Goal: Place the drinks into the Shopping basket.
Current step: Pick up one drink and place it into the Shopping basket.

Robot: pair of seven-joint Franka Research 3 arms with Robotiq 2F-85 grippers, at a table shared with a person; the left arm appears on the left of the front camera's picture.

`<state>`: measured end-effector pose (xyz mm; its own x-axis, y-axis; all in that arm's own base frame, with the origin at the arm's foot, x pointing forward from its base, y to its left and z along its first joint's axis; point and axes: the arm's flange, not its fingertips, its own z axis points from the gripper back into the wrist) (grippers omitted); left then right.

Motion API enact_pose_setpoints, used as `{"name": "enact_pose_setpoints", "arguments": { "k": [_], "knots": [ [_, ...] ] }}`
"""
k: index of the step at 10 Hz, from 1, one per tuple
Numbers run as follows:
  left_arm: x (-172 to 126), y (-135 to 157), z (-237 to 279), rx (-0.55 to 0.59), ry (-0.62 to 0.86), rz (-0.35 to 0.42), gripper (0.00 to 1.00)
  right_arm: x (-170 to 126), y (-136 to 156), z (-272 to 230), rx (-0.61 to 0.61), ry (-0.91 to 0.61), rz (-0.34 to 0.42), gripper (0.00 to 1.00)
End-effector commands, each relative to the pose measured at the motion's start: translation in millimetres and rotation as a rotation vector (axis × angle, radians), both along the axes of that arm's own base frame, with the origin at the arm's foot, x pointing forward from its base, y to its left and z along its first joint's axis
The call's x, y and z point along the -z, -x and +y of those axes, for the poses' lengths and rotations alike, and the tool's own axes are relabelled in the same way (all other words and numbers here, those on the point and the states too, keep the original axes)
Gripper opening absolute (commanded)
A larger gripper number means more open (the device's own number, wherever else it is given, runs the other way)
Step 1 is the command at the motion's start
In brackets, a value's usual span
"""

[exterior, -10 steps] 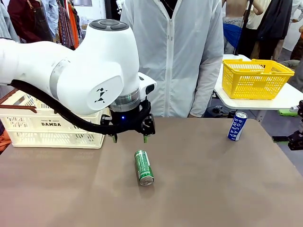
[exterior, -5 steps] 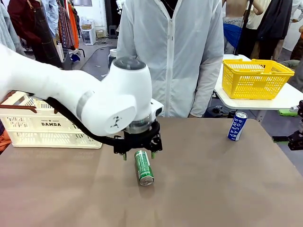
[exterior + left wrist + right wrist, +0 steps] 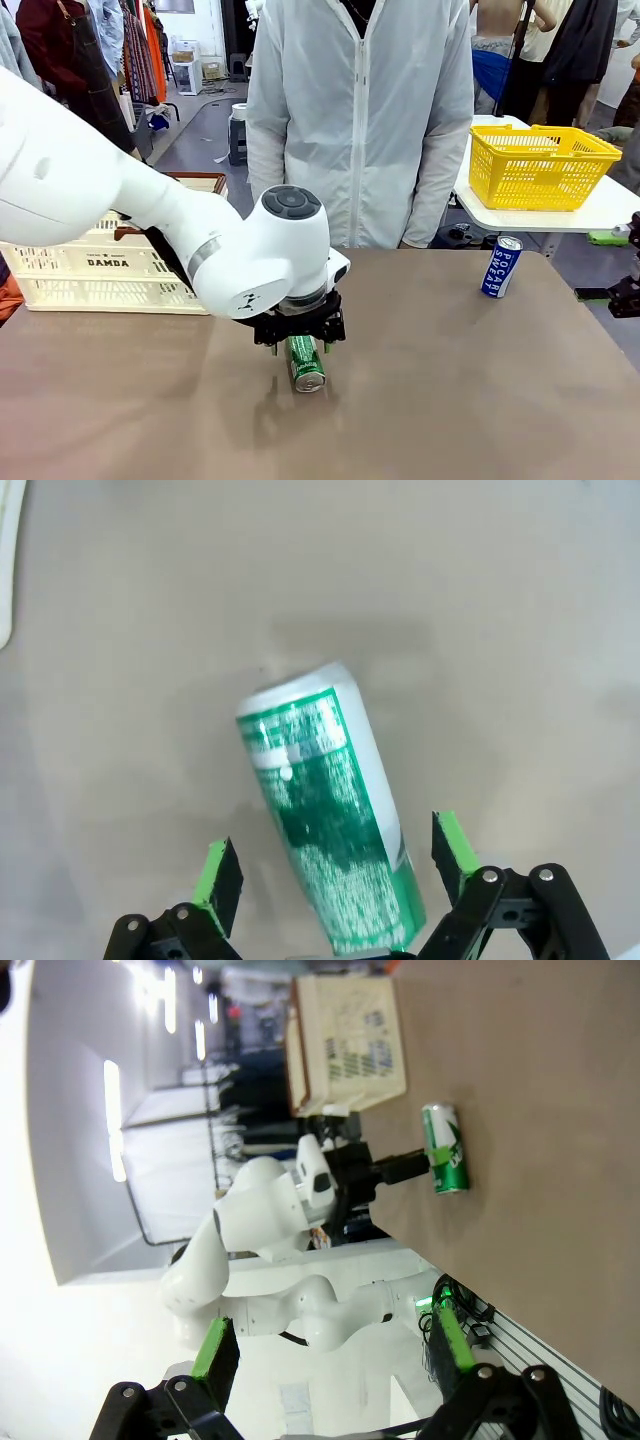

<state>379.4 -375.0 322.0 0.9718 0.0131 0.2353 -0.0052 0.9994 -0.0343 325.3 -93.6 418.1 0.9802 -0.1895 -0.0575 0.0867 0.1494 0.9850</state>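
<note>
Brown tabletop [image 3: 480, 380] at centre frame carries a slim green metal can [image 3: 306, 365] lying on its side; the left gripper [image 3: 300, 343] straddles it, jaws wide, pads [image 3: 217, 873] flanking its body for a crosswise pinch. Cream slotted Shopping basket [image 3: 110, 265] waits middle left; right gripper [image 3: 333, 1345] gapes empty.

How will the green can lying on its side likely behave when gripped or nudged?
Lying on its side on the flat table, the green can would probably roll if nudged sideways. Its glossy metal skin looks slippery and thin, so a hard squeeze might dent it. The open left end effector straddles it, limiting rolling.
</note>
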Motion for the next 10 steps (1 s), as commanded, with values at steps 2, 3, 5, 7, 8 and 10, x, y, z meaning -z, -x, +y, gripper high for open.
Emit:
{"name": "enact_pose_setpoints", "arguments": {
  "k": [2, 3, 5, 7, 8, 10],
  "knots": [
    [18.1, -12.1, -13.8, -0.033, 0.007, -0.072, 1.0, -2.9, -1.7, 0.1, 0.005, -0.014, -0.016, 1.0],
    [21.3, -14.5, -13.7, -0.038, 0.019, -0.067, 1.0, -2.9, -1.7, 0.1, 0.005, -0.014, -0.016, 1.0],
    [23.9, -17.2, -12.5, -0.049, 0.011, -0.049, 1.0, -2.9, -1.7, 0.1, 0.005, -0.014, -0.016, 1.0],
    [23.4, -18.4, -11.5, -0.048, 0.0, -0.045, 0.27, -2.9, -1.7, 0.1, 0.005, -0.014, -0.016, 1.0],
    [23.2, -18.3, -11.3, -0.048, -0.003, -0.046, 0.0, -2.9, -1.7, 0.1, 0.005, -0.014, -0.016, 1.0],
    [21.9, -19.0, -10.3, -0.05, -0.005, -0.051, 0.0, -2.9, -1.7, 0.1, 0.005, -0.014, -0.016, 1.0]
  ]
}}
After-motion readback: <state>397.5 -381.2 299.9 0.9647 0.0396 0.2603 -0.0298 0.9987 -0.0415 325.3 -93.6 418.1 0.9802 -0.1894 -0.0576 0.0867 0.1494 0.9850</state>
